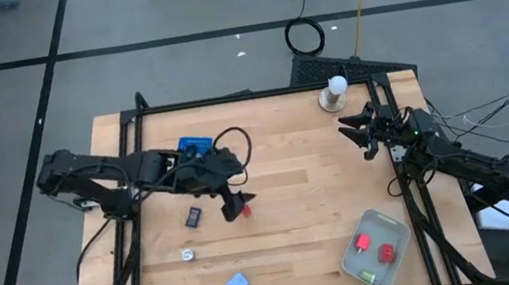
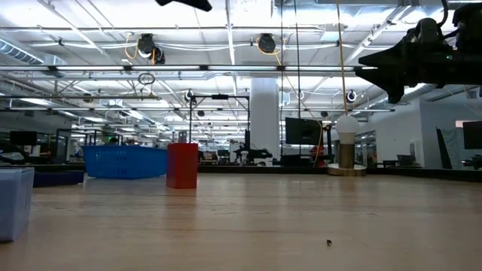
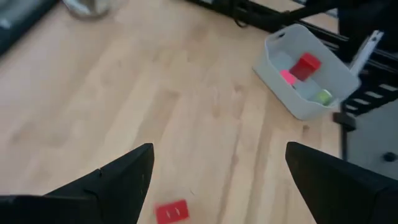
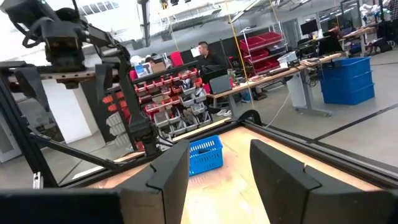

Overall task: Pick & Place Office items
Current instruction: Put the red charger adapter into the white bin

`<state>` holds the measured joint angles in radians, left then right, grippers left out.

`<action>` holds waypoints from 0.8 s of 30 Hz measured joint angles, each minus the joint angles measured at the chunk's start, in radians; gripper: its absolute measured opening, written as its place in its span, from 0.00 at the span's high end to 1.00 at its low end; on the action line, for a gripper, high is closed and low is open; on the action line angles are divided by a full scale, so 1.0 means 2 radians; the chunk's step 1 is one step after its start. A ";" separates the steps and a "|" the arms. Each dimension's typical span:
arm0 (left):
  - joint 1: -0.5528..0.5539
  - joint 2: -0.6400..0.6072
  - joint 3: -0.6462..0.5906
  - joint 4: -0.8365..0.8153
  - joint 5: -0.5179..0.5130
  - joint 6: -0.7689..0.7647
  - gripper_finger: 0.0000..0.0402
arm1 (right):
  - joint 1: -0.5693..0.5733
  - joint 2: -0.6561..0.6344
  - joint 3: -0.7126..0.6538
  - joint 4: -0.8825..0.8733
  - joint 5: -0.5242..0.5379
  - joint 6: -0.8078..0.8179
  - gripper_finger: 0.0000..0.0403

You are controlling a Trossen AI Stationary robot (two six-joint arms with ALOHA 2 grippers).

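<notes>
Red block (image 1: pixel 235 209) on table, beneath open left tool (image 1: pixel 236 204).

A red block (image 3: pixel 171 212) lies between the left gripper's (image 3: pixel 214 180) spread fingers (tray (image 3: pixel 339 93) farther off).

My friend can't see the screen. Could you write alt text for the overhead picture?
Seen from above, the left gripper hangs open over a red block mid-table. The right gripper waits near a white stand; a tray holds sorted pieces.
</notes>
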<state>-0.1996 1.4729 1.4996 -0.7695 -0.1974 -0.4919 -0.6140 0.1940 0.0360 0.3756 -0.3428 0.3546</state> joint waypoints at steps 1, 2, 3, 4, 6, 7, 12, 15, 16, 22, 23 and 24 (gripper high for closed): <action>0.001 -0.001 -0.004 -0.001 0.009 -0.010 0.09 | 0.000 0.000 0.000 0.000 0.000 0.000 0.60; 0.001 -0.001 -0.009 -0.001 0.015 -0.021 0.09 | 0.000 0.000 0.000 0.000 0.000 0.000 0.60; 0.001 0.000 -0.013 -0.002 0.019 -0.032 0.09 | 0.000 0.000 0.000 0.000 0.000 0.000 0.60; 0.001 0.001 -0.017 -0.003 0.020 -0.044 0.09 | 0.000 0.000 0.000 0.000 0.000 0.000 0.60; 0.002 0.001 -0.023 -0.007 0.020 -0.061 0.09 | 0.000 0.000 0.000 0.000 0.000 0.000 0.60; 0.002 0.000 -0.026 -0.007 0.020 -0.070 0.09 | 0.000 0.000 0.000 0.000 0.000 0.000 0.60; 0.002 0.000 -0.045 -0.011 0.022 -0.112 0.09 | 0.000 0.000 0.000 0.000 0.000 0.000 0.60; -0.001 0.000 -0.062 -0.011 0.011 -0.141 0.09 | 0.000 0.000 0.000 0.000 0.000 0.000 0.60; -0.003 0.000 -0.068 -0.011 0.007 -0.152 0.09 | 0.000 0.000 0.000 0.000 0.000 0.000 0.60; -0.021 0.000 -0.099 -0.010 -0.009 -0.202 0.09 | 0.000 0.000 0.000 0.000 0.000 0.000 0.60; -0.024 0.000 -0.104 -0.010 -0.010 -0.206 0.09 | 0.000 0.000 0.000 0.000 0.000 0.000 0.60; -0.026 0.000 -0.109 -0.009 -0.010 -0.213 0.09 | 0.000 0.000 0.000 0.000 0.000 0.000 0.60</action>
<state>-0.2522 1.4734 1.2821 -0.7884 -0.2183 -0.9170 -0.6140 0.1940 0.0357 0.3759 -0.3429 0.3546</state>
